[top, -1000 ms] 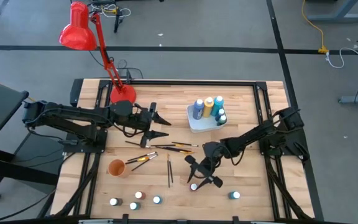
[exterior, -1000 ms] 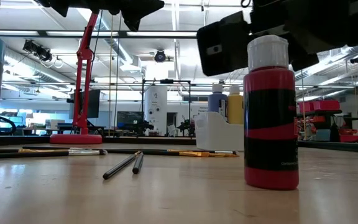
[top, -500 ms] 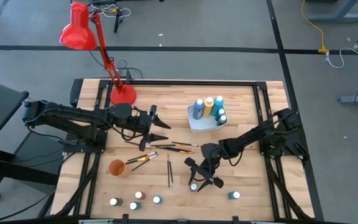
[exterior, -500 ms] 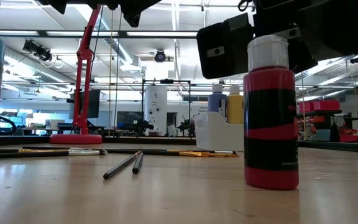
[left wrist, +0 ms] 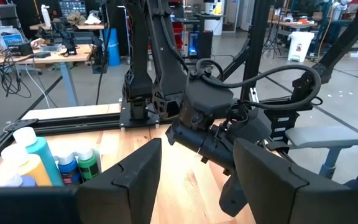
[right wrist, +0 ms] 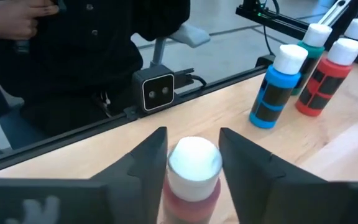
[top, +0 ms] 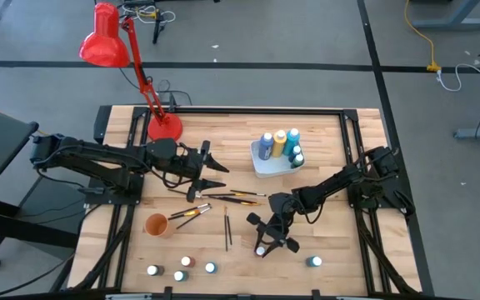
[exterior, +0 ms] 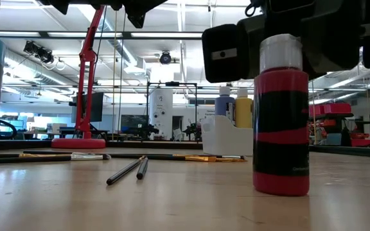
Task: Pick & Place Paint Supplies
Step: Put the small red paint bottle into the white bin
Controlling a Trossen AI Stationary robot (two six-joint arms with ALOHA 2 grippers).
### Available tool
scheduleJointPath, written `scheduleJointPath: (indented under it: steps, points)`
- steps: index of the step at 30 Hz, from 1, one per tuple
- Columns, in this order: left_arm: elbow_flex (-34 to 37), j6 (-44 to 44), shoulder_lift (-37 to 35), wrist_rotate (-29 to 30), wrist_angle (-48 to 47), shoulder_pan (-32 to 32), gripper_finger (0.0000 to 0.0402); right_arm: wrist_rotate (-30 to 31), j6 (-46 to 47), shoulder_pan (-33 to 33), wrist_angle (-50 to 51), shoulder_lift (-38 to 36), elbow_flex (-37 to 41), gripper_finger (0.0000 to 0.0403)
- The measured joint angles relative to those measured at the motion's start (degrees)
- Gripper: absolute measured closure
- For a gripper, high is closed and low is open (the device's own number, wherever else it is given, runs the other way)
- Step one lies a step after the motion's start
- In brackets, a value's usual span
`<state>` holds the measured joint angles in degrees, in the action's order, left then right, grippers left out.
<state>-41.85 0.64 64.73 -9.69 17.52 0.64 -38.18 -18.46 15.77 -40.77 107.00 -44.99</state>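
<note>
Red bottle (exterior: 281,122) stands upright on the counter (top: 332,242), white cap bracketed by the right hand (right wrist: 191,163) — fingers apparently not yet seated, grip unconfirmed. Left hand (top: 212,172) is held open above the brushes (top: 236,196). Risk: an off-centre squeeze at the cap — the bottle could be tipped.

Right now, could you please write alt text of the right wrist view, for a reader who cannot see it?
The right gripper has its two dark fingers on either side of the white cap of a red paint bottle standing on the wooden table. Beyond stand four more white-capped bottles: blue, teal, red and one partly hidden behind the red one.
</note>
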Motion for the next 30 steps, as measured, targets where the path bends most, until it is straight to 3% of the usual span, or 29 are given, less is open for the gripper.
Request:
scheduleJointPath:
  steps: [3, 11, 14, 18, 21, 25, 30]
  points:
    - [0.0, 0.0, 0.0, 0.0, 0.0, 0.0, 0.0191, -0.2, 0.0, -0.1, 0.4, 0.0, -0.1, 0.0295]
    - [0.0, 0.0, 0.0, 0.0, 0.0, 0.0, 0.0191, 0.2, -1.3, -0.1, 0.4, -1.2, 0.1, 0.0294]
    - [0.0, 0.0, 0.0, 0.0, 0.0, 0.0, 0.0191, 0.0, 0.0, -0.4, 1.6, -4.8, 0.1, 0.0291]
    - [0.0, 0.0, 0.0, 0.0, 0.0, 0.0, 0.0191, -0.9, -2.2, -1.5, 12.5, -13.6, 0.1, 0.0294]
    - [0.0, -0.3, 0.0, 0.0, 0.0, 0.0, 0.0191, 5.2, -2.6, -3.0, 21.8, -21.8, 0.1, 0.0293]
    - [0.0, -0.4, 0.0, 0.0, 0.0, 0.0, 0.0191, 18.5, -2.6, -4.0, 30.8, -30.7, 0.1, 0.0294]
    - [0.0, -0.4, 0.0, 0.0, 0.0, 0.0, 0.0191, 37.9, 1.6, -4.8, 27.6, -36.6, 5.2, 0.0294]
